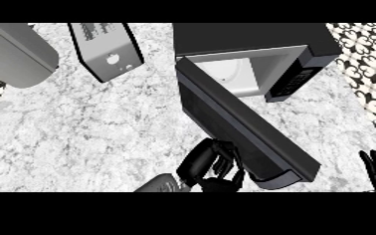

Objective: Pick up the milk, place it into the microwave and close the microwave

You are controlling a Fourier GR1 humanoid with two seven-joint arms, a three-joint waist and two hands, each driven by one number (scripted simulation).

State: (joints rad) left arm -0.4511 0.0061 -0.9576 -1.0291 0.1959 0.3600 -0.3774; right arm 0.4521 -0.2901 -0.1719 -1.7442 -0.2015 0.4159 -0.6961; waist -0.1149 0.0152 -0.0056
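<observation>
The black microwave (pixel 257 37) stands at the upper right, and its door (pixel 242 124) swings out towards me at a slant. Part of the white cavity (pixel 235 74) shows behind the door's top edge, with the curve of a turntable in it. No milk shows anywhere; much of the cavity is hidden by the door. My left hand (pixel 209 164) is low in the middle, its relaxed fingers against the door's outer face near the free end. Only the fingers (pixel 367 160) of my right hand show, resting upright at the right edge.
A silver toaster (pixel 110 50) with black sides stands at the upper left on the speckled counter (pixel 95 129). A grey rounded object (pixel 22 55) lies at the far left. A patterned floor (pixel 357 55) runs along the right.
</observation>
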